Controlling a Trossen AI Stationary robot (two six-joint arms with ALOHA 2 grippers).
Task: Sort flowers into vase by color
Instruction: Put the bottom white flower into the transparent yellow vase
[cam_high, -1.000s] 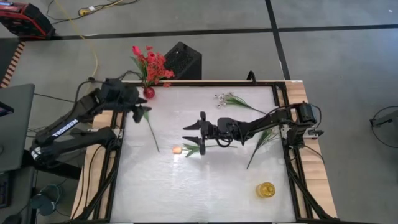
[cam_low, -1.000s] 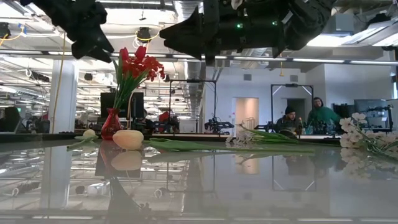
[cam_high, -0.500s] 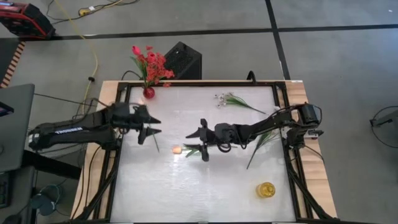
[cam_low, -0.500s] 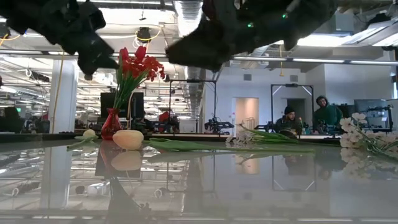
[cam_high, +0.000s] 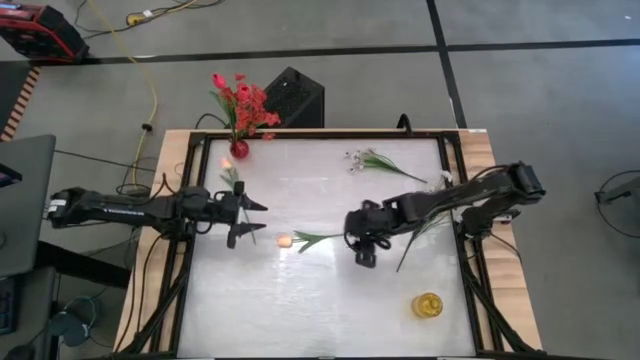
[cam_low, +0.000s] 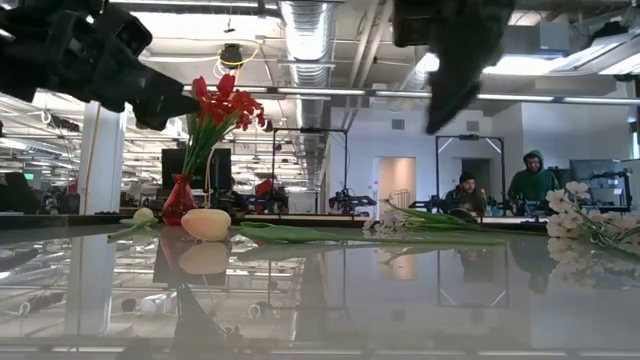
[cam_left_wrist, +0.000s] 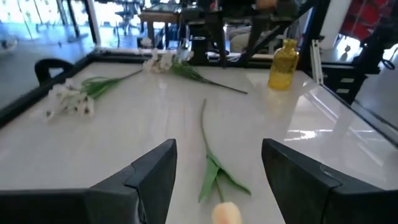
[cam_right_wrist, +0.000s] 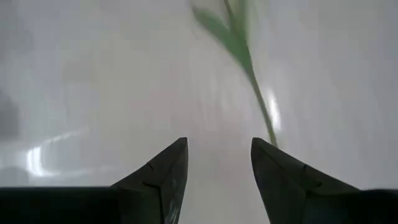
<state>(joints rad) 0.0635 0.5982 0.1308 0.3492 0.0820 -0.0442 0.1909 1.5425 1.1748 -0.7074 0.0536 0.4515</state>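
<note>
**Two grippers, both empty, over a glossy white table**

Two dark arms reach in low from opposite sides. The left gripper (cam_high: 248, 220) hovers with its jaws spread wide, just short of the pale orange tulip (cam_high: 284, 241) lying near the table's middle; the left wrist view shows that bud (cam_left_wrist: 226, 213) between its fingers (cam_left_wrist: 152, 177). The right gripper (cam_high: 364, 252) hangs over the stem's far end, jaws parted and holding nothing, the green stem (cam_right_wrist: 252, 81) running past its fingers (cam_right_wrist: 163, 174).

The left arm bears the name TROSSEN; no readable writing shows on the vases.

Farther out, a white-blossom sprig (cam_high: 372, 161) lies near the back edge and another green stem (cam_high: 420, 232) near the right side. A yellow vase (cam_high: 428, 304) stands at the front right corner; a red vase (cam_high: 240, 149) holding red flowers (cam_high: 243, 103) stands at the back left corner.

The table (cam_high: 300, 300) is shiny and mirrors everything. Beyond it, the low view shows an open workshop with ceiling ducts and two people, one seated and one standing.
</note>
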